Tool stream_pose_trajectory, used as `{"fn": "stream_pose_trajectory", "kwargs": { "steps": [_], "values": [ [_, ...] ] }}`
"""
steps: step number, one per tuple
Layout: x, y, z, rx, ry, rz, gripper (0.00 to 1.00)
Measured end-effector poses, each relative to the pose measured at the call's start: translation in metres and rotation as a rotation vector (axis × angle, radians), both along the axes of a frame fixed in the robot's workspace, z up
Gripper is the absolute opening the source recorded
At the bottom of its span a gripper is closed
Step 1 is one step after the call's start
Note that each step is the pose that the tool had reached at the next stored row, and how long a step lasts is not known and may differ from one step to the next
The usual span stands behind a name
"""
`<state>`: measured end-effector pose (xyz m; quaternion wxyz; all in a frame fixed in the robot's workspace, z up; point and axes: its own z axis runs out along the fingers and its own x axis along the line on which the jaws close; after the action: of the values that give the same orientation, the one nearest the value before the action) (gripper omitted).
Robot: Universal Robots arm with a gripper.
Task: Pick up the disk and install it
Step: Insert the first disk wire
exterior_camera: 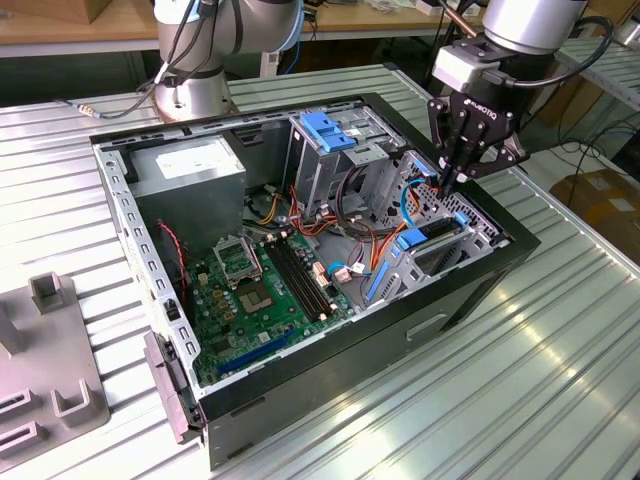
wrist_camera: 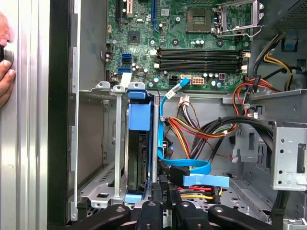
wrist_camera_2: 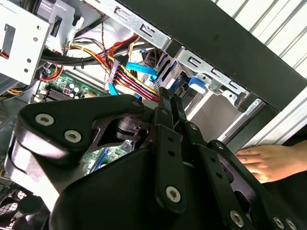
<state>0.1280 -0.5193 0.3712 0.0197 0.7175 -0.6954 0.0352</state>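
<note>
The disk (wrist_camera: 139, 117), framed by its blue carrier, stands on edge inside the grey metal drive cage (wrist_camera: 98, 184) at the case's front corner. In the exterior view its blue carrier (exterior_camera: 412, 239) shows in the cage on that view's right. My gripper (exterior_camera: 449, 187) hangs just above that cage, pointing down. Its two black fingers are nearly shut, most likely with something thin between them. In the first wrist view the gripper (wrist_camera: 160, 182) sits right beside the end of the carrier's rail. The second wrist view shows the gripper (wrist_camera_2: 171, 96) close over red and yellow cables.
The open black computer case (exterior_camera: 470, 290) lies on a ribbed metal table (exterior_camera: 560, 380). A blue data cable (wrist_camera: 165, 143) and power wires (wrist_camera: 192, 136) run beside the cage. Motherboard (exterior_camera: 255, 290) lies lower. A person's hand (wrist_camera_2: 268, 160) rests outside the case wall. A grey fixture (exterior_camera: 50, 390) sits at the exterior view's left.
</note>
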Motion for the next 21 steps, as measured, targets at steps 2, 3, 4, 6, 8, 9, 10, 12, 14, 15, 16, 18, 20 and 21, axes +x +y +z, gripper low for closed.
{"fn": "stream_pose_trajectory", "kwargs": {
  "steps": [2, 3, 4, 6, 8, 9, 10, 12, 14, 15, 16, 18, 20, 21],
  "values": [
    [-0.0001, 0.0000, 0.0000, 0.0000, 0.0000, 0.000, 0.17],
    [-0.0001, 0.0000, 0.0000, 0.0000, 0.0000, 0.000, 0.17],
    [-0.0001, 0.0000, 0.0000, 0.0000, 0.0000, 0.000, 0.17],
    [-0.0002, 0.0000, 0.0000, 0.0000, 0.0000, 0.000, 0.17],
    [-0.0007, -0.0104, -0.0015, 0.0006, -0.0001, 0.000, 0.17],
    [-0.0007, -0.0183, -0.0091, 0.0048, -0.0001, -0.011, 0.17],
    [-0.0007, -0.0186, -0.0108, 0.0046, -0.0002, -0.015, 0.17],
    [-0.0007, -0.0187, -0.0142, 0.0047, -0.0004, -0.040, 0.17],
    [-0.0007, -0.0188, -0.0167, 0.0045, -0.0004, -0.059, 0.17],
    [-0.0008, -0.0193, -0.0172, 0.0051, -0.0004, -0.059, 0.17],
    [-0.0008, -0.0201, -0.0178, 0.0062, -0.0003, -0.059, 0.17],
    [-0.0017, -0.0211, -0.0196, 0.0078, -0.0002, -0.041, 0.17],
    [-0.0016, -0.0211, -0.0203, 0.0076, -0.0001, -0.033, 0.17],
    [-0.0017, -0.0211, -0.0206, 0.0076, -0.0002, -0.033, 0.17]
  ]
}}
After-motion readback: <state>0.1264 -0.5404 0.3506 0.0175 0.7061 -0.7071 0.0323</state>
